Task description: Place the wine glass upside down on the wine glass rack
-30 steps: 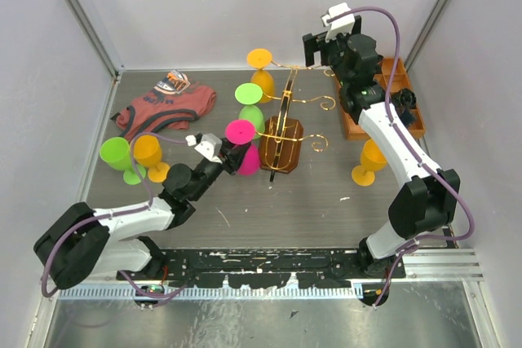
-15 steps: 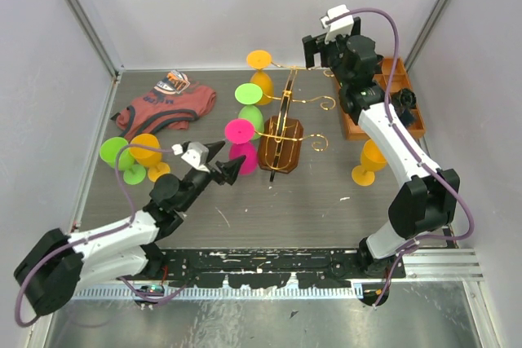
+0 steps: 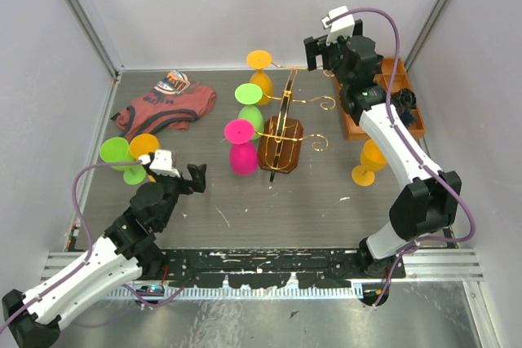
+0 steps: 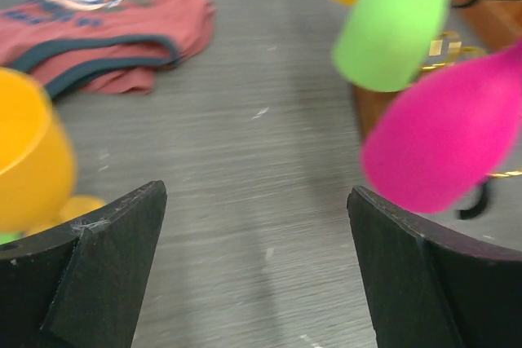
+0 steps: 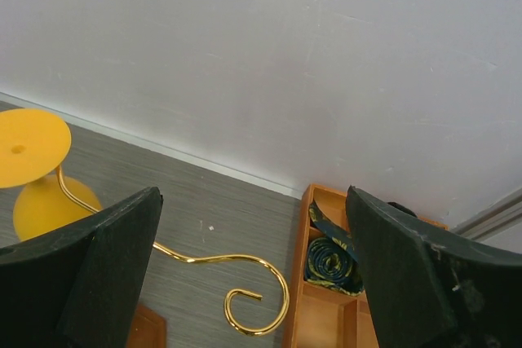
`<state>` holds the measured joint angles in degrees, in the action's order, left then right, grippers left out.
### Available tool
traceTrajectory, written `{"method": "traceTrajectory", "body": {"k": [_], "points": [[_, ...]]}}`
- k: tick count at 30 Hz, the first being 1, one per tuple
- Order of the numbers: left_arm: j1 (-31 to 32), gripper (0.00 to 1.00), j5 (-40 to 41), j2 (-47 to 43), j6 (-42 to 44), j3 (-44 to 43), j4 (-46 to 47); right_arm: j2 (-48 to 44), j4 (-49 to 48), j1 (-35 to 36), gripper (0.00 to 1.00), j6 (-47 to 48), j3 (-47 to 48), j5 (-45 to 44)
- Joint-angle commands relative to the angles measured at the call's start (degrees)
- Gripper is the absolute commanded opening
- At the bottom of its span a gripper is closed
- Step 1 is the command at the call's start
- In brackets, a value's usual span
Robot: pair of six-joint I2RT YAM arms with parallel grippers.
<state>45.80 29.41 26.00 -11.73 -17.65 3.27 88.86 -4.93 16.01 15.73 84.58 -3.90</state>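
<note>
Your left gripper (image 3: 194,175): jaws apart, empty. Pink wine glass (image 3: 241,148) sits inverted at the wine glass rack (image 3: 281,143), ahead-right, outside the gap. Your right gripper (image 3: 315,53): jaws apart too.

The wine glass rack (image 3: 287,112) is seen in gold wire on a glossy brown base. Against it a magenta wine glass (image 3: 241,146), a lime-green wine glass (image 3: 249,103) and an orange-yellow wine glass (image 3: 261,71) are shown. A rust-red shirt (image 3: 163,107) is edged with dark trim. A dark rolled tie (image 5: 330,262) is patterned in yellow. The table (image 3: 326,193) is streaked grey.
</note>
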Motion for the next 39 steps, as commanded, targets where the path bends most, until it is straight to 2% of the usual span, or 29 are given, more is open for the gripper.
{"method": "traceTrajectory", "body": {"k": [1, 3, 10, 14, 19, 27, 33, 39], "points": [[0.0, 0.99, 15.9, 0.0, -1.8, -5.9, -17.0, -2.5, 0.6, -0.2, 1.00, -1.0, 3.0, -1.2], [-0.1, 0.98, 17.2, 2.8, -1.4, -8.4, -18.5, -2.3, 1.0, -0.3, 1.00, -1.1, 3.2, -1.1], [-1.2, 0.98, 17.8, 20.8, -1.1, -20.2, -21.7, -2.2, 2.9, -0.2, 1.00, -2.4, 4.1, -0.9], [-4.4, 0.98, 14.6, 29.4, -1.2, -28.0, -23.4, -2.2, 3.7, -0.3, 1.00, -2.7, 4.6, -1.1], [-10.4, 0.98, 10.1, 34.1, -1.6, -36.2, -26.9, -2.2, 4.3, -0.3, 1.00, -2.5, 5.1, -1.2], [-22.5, 0.99, -3.8, 42.4, -8.6, -53.8, -51.5, -1.9, 5.9, -0.4, 1.00, -2.4, 6.4, -0.9], [-23.9, 0.96, -7.4, 45.4, -11.1, -54.0, -56.2, -1.8, 7.1, -0.5, 1.00, -2.6, 6.5, -1.0], [-24.4, 0.92, -5.0, 46.3, -12.8, -53.2, -60.1, -1.9, 7.6, -0.6, 1.00, -2.6, 6.2, -1.4]]}}
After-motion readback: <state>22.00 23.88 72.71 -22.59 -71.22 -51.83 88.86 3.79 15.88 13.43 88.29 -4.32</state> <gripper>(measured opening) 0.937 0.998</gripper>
